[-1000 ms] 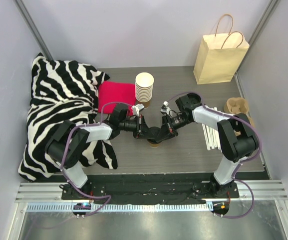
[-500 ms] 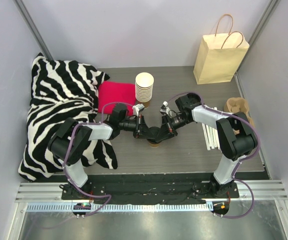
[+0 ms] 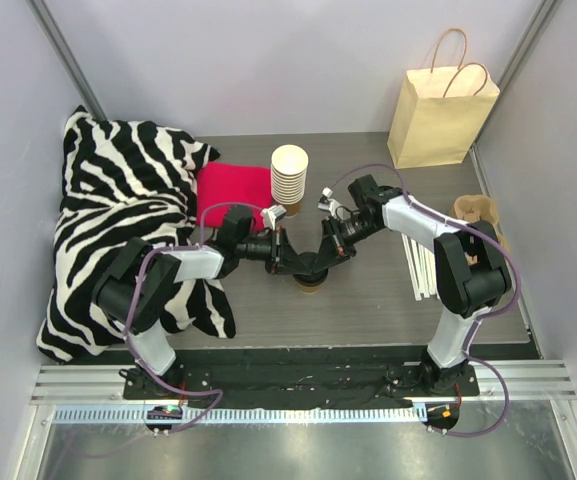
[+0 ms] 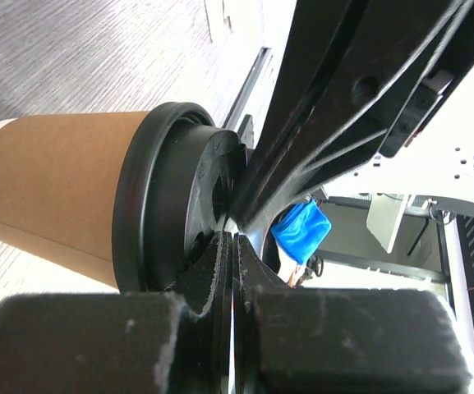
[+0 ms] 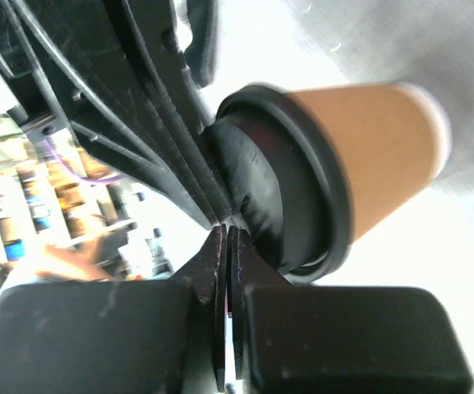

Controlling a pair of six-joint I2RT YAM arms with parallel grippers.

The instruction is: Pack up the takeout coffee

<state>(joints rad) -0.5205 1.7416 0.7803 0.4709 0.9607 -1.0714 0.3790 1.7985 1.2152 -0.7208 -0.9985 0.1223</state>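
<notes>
The takeout coffee, a brown paper cup (image 3: 309, 284) with a black lid (image 3: 311, 266), stands upright at the table's middle front. My left gripper (image 3: 294, 262) comes in from the left and my right gripper (image 3: 327, 256) from the right. Both are shut, and their tips meet right over the lid. In the left wrist view the cup (image 4: 56, 193) and lid (image 4: 158, 197) lie just left of my shut left gripper (image 4: 232, 240), with the right gripper's fingers (image 4: 327, 123) close above. In the right wrist view my shut right gripper (image 5: 227, 234) touches the lid (image 5: 286, 189) of the cup (image 5: 376, 156).
A tan paper bag (image 3: 440, 110) stands at the back right. A stack of cream-white cups (image 3: 289, 175) stands behind the coffee, beside a red cloth (image 3: 233, 190). A zebra-print cloth (image 3: 118, 220) covers the left. A cardboard cup carrier (image 3: 473, 212) and white sticks (image 3: 423, 270) lie at the right.
My right arm's wrist has shifted a little back and left, with its tip still on the lid. The left arm and the cup have barely moved.
</notes>
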